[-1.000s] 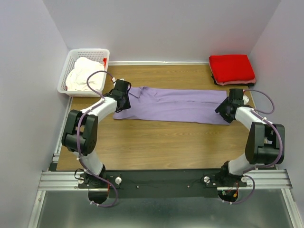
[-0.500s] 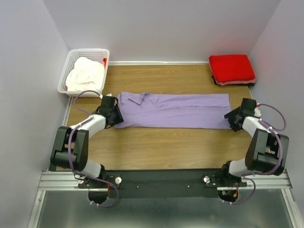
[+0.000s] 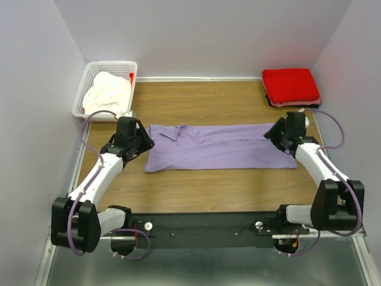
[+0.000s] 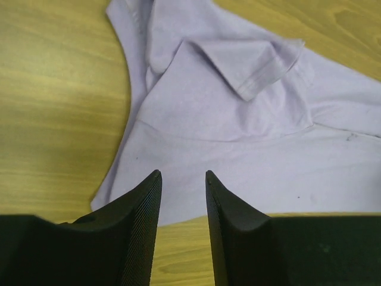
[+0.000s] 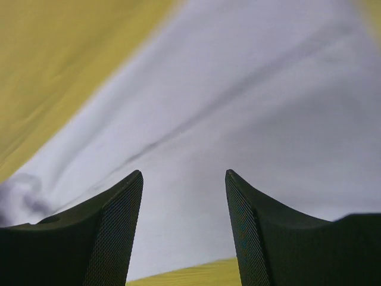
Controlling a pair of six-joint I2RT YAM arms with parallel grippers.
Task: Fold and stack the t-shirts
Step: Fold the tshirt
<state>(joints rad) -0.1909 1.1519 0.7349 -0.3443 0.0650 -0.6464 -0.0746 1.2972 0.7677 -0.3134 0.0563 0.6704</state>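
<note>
The lavender t-shirt lies flat as a long strip across the middle of the table, collar at its left end. My left gripper hovers over that left end, open, with nothing between its fingers. Over the shirt's right end my right gripper is open wider and also empty; lavender cloth fills its view. The red t-shirt sits folded at the back right corner. The cream-white t-shirt is bunched inside the basket.
A white plastic lattice basket stands at the back left, off the table's corner. Grey walls close in the left, back and right sides. Bare wood runs between the lavender shirt and the arm bases.
The lavender shirt has shifted nearer to the arm bases. Both grippers drew back to its outer ends half a second ago and have since risen over the ends again.
</note>
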